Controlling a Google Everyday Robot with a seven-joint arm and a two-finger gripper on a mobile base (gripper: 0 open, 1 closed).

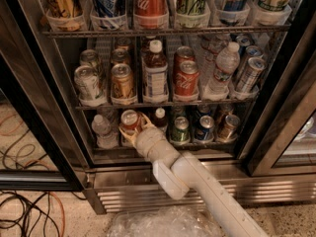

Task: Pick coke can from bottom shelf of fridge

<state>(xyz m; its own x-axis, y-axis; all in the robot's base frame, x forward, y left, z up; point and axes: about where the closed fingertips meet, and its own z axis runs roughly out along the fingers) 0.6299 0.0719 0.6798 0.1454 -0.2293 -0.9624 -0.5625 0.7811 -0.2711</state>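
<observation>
Gripper: you have the gripper point(134, 127) inside the fridge point(123, 197), at the left part of the bottom shelf point(217, 143), reaching in from the lower right.
Grip state: closed onto the coke can point(129, 118) – one tan finger point(146, 120) lies against its right side, the other sits low on its left, with the can between them.
Coke can: it is held upright at the front of the bottom shelf, second place from the left, its silver top facing you and its red side mostly covered by the gripper.
Contact with the shelf: you cannot tell whether the can's base rests on the rack, because the gripper hides it.
Arm: the white arm point(202, 186) runs diagonally from the lower right corner, over the steel slatted base, up to the can.
Left neighbour: a clear water bottle point(102, 130) stands just beside the can, close to the left finger.
Right neighbour: a brown bottle with a white cap point(159, 116) stands just beside the right finger.
Further right: a green can point(180, 129), a blue can point(205, 127) and a tilted bronze can point(228, 126) sit in a row on the same shelf – all well clear of the gripper.
Shelf above: two red cans point(186, 78) stand one behind the other, apart from the gripper.
Floor: dark and orange cables point(29, 214) lie at the lower left, and crumpled clear plastic point(158, 223) lies in front of the fridge base.
</observation>
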